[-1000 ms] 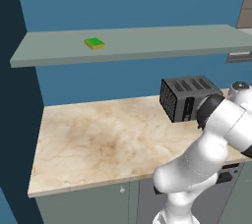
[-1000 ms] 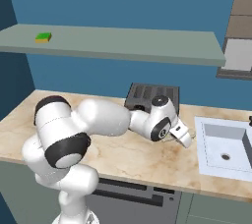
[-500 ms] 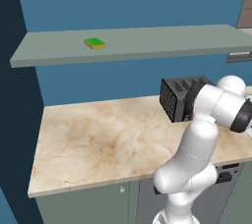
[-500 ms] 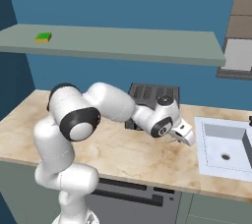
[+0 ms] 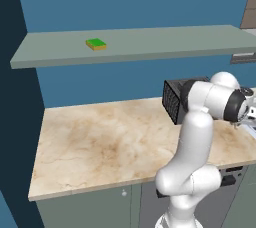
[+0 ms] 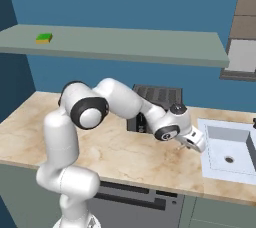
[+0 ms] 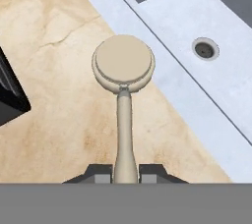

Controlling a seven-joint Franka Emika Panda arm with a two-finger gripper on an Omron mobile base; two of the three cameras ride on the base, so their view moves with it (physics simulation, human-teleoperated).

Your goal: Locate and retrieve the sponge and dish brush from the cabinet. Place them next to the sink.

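While the elbow has swung up over the past second, the fingers [image 7: 126, 173] stay closed on the brush [image 7: 123, 66] handle, head at twelve o'clock over the surface [image 7: 59, 100], just beside the sink [image 7: 197, 56]. Release looks close. The sponge [image 5: 95, 44] remains on the shelf [image 5: 150, 42].

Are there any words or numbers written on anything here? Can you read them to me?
None: no words, numbers or signs can be read here. The sponge, the dish brush in the gripper, the toaster, the sink and the counter all look plain.
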